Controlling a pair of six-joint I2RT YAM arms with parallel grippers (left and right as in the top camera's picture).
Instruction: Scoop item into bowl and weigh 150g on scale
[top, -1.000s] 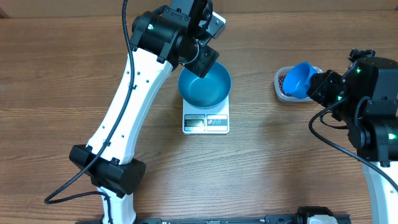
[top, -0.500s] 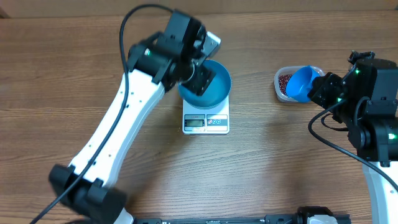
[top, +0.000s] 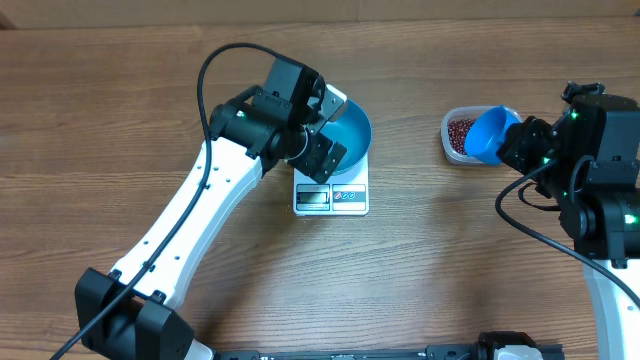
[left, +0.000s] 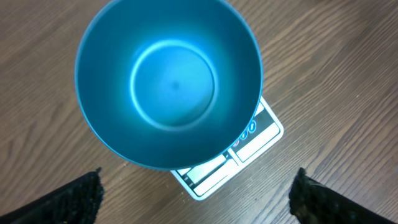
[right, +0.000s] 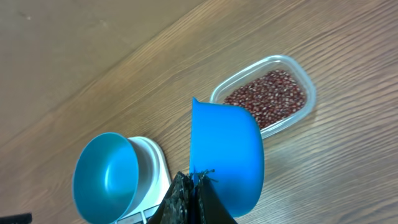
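The teal-blue bowl (top: 353, 130) (left: 171, 81) stands empty on the white scale (top: 331, 197) (left: 242, 146), whose display edge sticks out from under it. My left gripper (top: 322, 132) (left: 199, 205) is open just beside the bowl's near-left rim, its fingers (left: 74, 199) wide apart with nothing held between them. My right gripper (top: 508, 140) (right: 194, 193) is shut on the handle of a small blue scoop (top: 487, 132) (right: 227, 155), held tilted over the table beside the clear tub (top: 452, 120) (right: 308, 81). Red-brown beans (top: 461, 131) (right: 267, 96) fill the tub. No beans show in the scoop.
The left arm (top: 200, 210) slants across the table from the front left up to the scale. The right arm's dark body (top: 595, 170) stands at the right edge. Bare wooden table (top: 430, 270) lies in front of the scale and between the two arms.
The left gripper has opened, come down and pulled back toward the front left. The bowl stays on the scale. The right scoop has barely shifted.
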